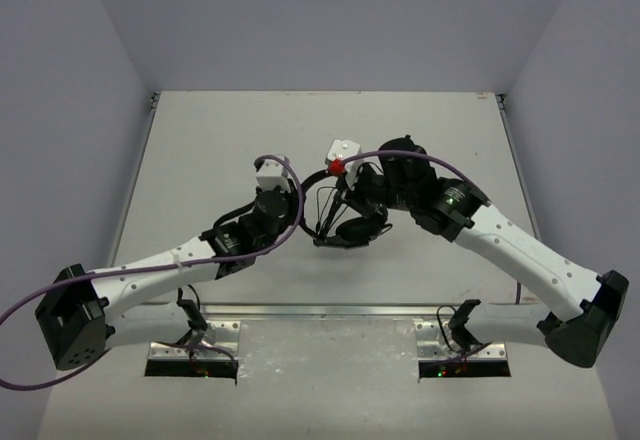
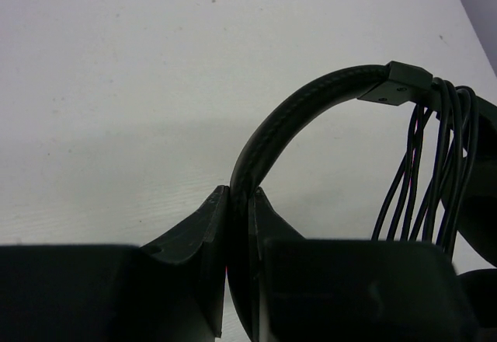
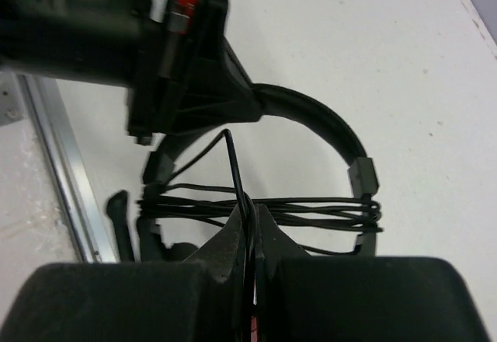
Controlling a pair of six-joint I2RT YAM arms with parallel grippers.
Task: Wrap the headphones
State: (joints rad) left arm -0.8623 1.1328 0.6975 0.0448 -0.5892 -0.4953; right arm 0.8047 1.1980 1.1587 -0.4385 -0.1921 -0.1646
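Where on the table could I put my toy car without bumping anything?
The far strip of the table, beyond the headphones, is bare, and so is the left side beside the left arm. The middle is crowded: the left pincer and right pincer grip the headphones there.

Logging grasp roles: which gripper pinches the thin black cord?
The right gripper, shut on the thin black cord; the left gripper clamps the curved black headband instead.

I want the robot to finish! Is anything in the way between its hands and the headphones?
Nothing visible is in the way. The left gripper is already shut on the headband, and the right gripper is pinching the cord.
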